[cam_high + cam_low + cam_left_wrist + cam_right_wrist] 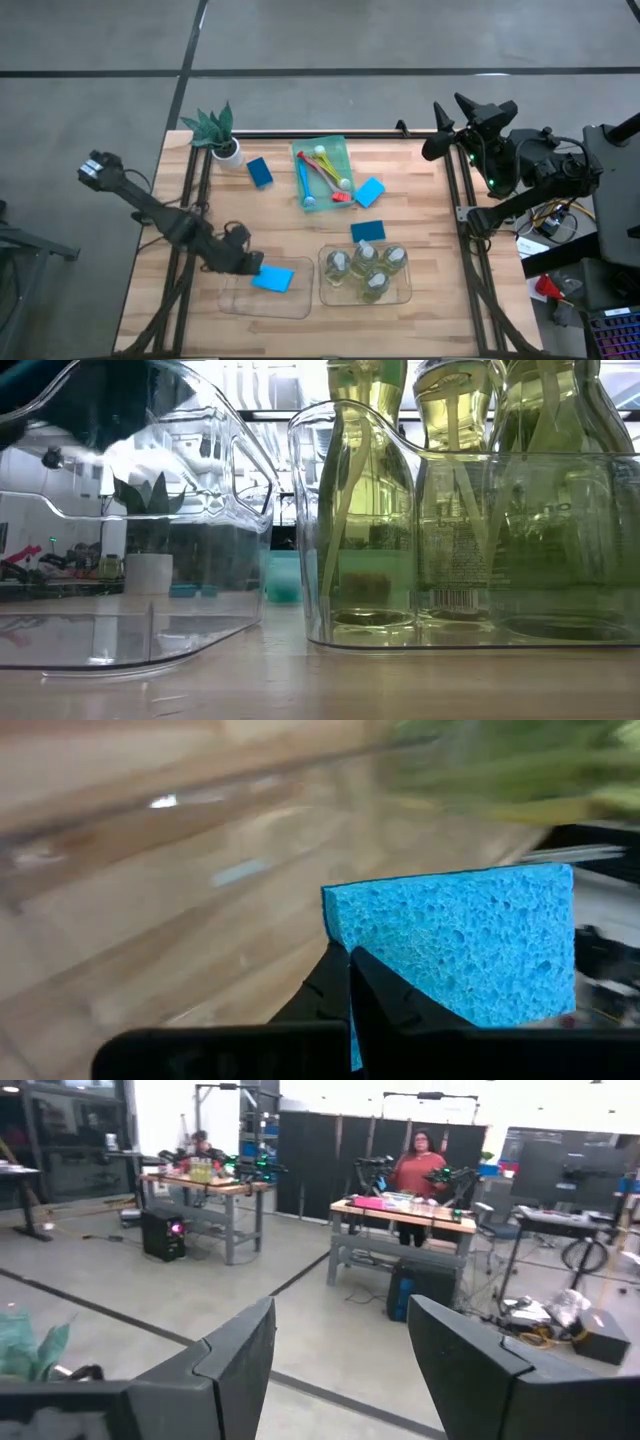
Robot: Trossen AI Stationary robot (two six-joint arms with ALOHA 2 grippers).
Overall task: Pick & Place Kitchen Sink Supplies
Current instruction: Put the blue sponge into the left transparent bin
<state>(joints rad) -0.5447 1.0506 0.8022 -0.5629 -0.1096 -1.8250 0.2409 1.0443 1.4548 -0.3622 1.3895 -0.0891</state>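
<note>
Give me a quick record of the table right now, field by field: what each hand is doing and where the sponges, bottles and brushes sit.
left hand: shut on a blue sponge, over the empty clear bin
right hand: open, empty, raised off the table's far right corner
bottles: four, in the second clear bin
brushes: in the green tray
loose sponges: three on the table
plant: far left corner

Left gripper fingers closed, arm stretched low; right gripper raised aside, fingers apart.
</note>
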